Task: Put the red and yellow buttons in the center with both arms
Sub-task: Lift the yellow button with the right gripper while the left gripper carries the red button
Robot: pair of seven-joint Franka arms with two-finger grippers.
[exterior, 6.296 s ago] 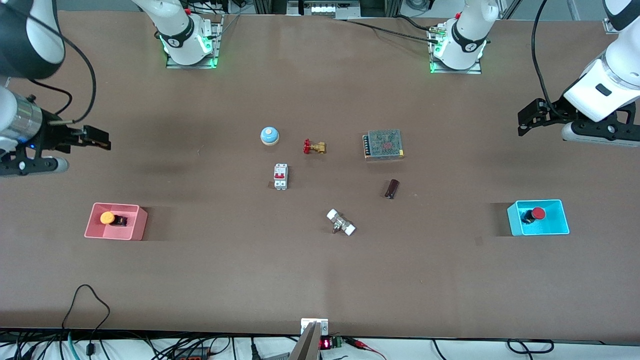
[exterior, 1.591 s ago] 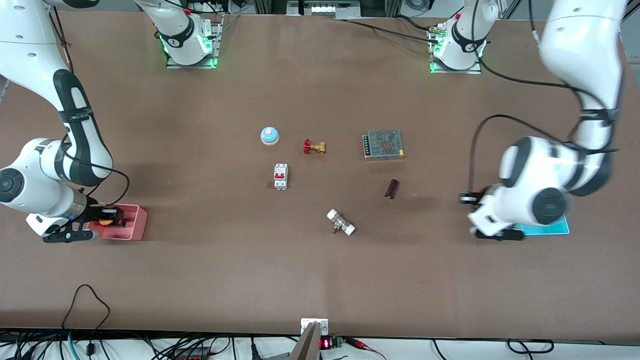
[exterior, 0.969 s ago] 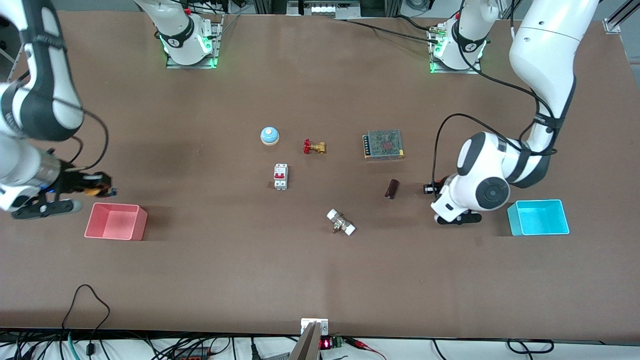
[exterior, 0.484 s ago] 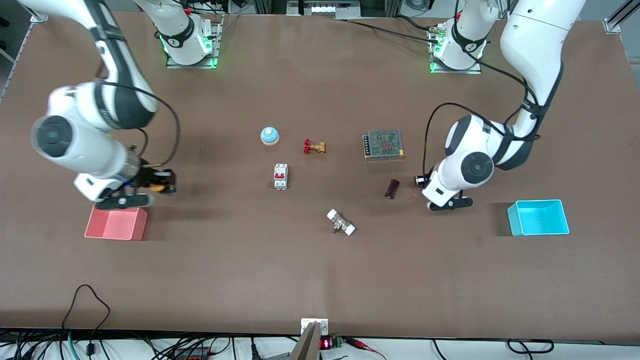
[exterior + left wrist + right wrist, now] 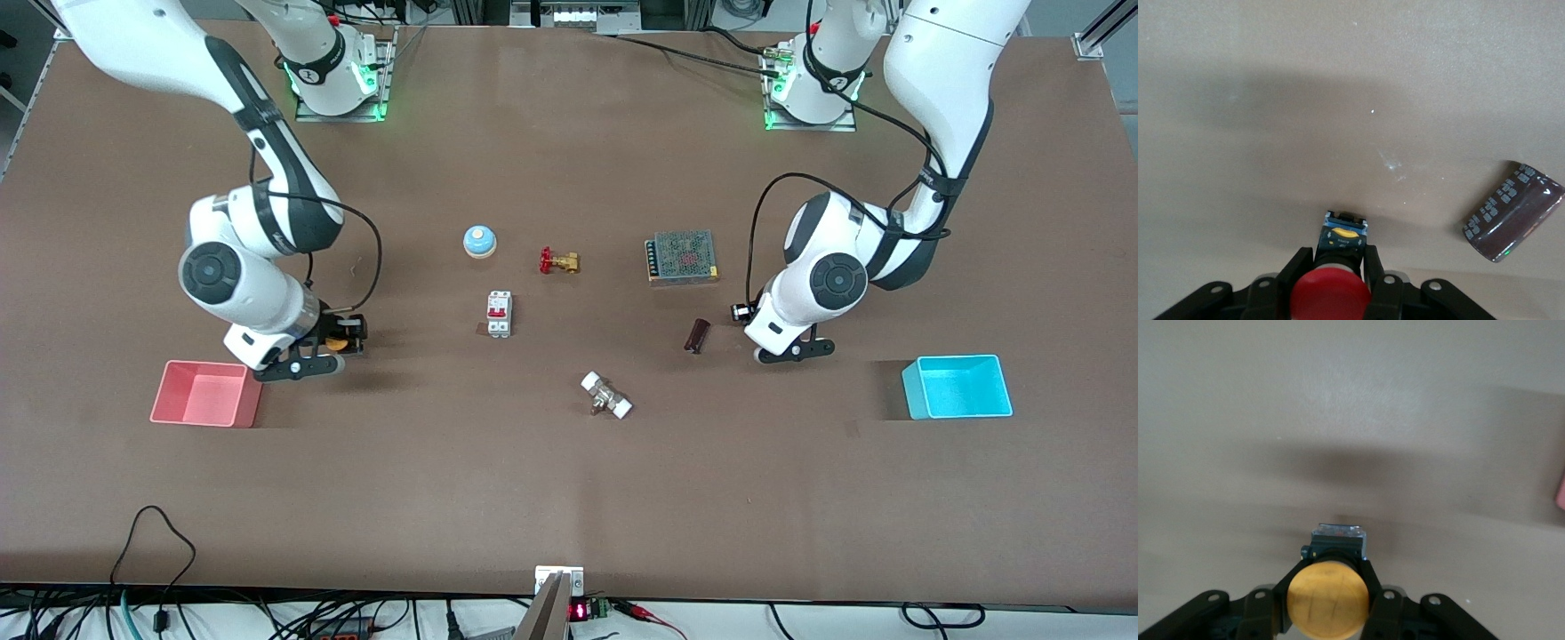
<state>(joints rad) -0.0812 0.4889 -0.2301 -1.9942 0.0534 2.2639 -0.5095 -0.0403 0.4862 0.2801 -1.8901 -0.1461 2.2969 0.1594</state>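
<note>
The right end effector (image 5: 342, 338) is clamped on the yellow button (image 5: 1328, 601) — its fingers (image 5: 1286, 587) press the black body just under the cap. It hangs over bare desk (image 5: 569, 498) between the pink tray (image 5: 169, 407) and the breaker (image 5: 499, 314), with the tray nearer the front camera and toward the right arm's end.

The left end effector (image 5: 745, 313) grips the red button (image 5: 1328, 295) the same way, fingers (image 5: 1293, 268) closed on the body below the cap. It is over the desk just beside the dark capacitor (image 5: 696, 335), between that part and the cyan tray (image 5: 1003, 391) — the tray lies well apart, toward the left arm's end.

In the middle of the desk lie the blue dome (image 5: 479, 240), the brass valve (image 5: 559, 261), the power supply (image 5: 682, 257) and, nearest the front camera, a white-ended fitting (image 5: 606, 396). Both trays hold nothing.
</note>
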